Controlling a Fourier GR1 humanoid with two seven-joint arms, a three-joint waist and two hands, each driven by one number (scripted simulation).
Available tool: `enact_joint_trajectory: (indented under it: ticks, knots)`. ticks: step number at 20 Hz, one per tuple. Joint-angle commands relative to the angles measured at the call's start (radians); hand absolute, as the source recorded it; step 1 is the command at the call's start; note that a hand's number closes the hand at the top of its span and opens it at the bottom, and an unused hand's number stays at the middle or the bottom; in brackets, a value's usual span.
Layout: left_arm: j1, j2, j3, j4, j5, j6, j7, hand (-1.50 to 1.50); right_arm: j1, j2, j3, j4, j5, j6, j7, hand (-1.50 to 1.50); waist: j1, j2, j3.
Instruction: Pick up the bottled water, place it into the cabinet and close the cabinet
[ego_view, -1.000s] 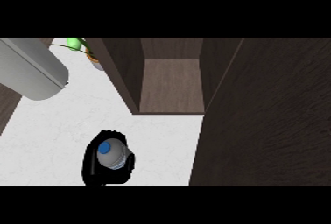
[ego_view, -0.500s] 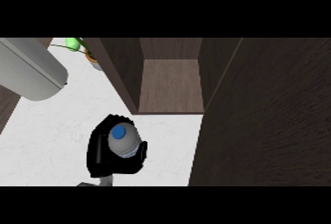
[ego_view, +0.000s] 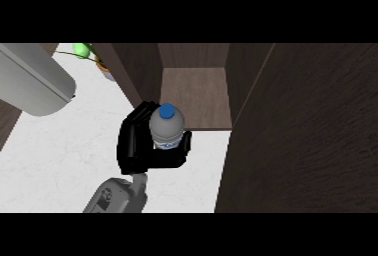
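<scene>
One bottle (ego_view: 167, 127) with a blue cap shows at the centre of the head view. One black hand (ego_view: 144, 145), the left by the look of it, is curled round that bottle, on one grey forearm (ego_view: 117, 196) coming in from seven o'clock. One open cabinet (ego_view: 193, 95) stands at twelve o'clock, with one door (ego_view: 303, 135) swung out at three o'clock. One rounded grey object (ego_view: 33, 80) lies at ten o'clock, hard to identify. One green plant (ego_view: 87, 51), perhaps potted, sits at eleven o'clock. One white counter (ego_view: 59, 150) carries it all.
</scene>
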Motion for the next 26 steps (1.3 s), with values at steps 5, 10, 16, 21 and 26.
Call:
enact_joint_trajectory:
  ticks: [5, 10, 16, 21, 26]
  knots:
    - [-0.224, 0.0, 0.06, 0.128, -0.052, 0.094, 0.087, 1.5, 0.017, -0.014, 0.028, -0.112, 0.104, -0.018, 0.069, -1.5, 0.001, 0.0, 0.0]
    - [-0.366, 0.0, 0.091, 0.338, -0.033, 0.13, 0.049, 1.5, 0.03, -0.049, 0.011, -0.175, 0.066, 0.0, 0.099, -1.5, -0.014, 0.002, -0.001]
    - [-0.47, 0.0, 0.114, 0.499, -0.059, 0.143, 0.038, 1.5, 0.052, -0.047, 0.026, -0.166, 0.062, -0.015, 0.047, -1.5, -0.016, 0.002, 0.0]
    - [-0.573, 0.0, 0.199, 0.707, -0.051, 0.118, -0.046, 1.5, 0.035, -0.064, 0.0, -0.151, 0.043, 0.0, 0.049, -1.5, -0.021, 0.006, -0.001]
    - [-0.708, 0.0, 0.23, 0.893, -0.034, 0.15, -0.055, 1.5, 0.052, -0.073, 0.007, -0.106, -0.002, 0.018, -0.017, -1.5, -0.032, 0.009, 0.0]
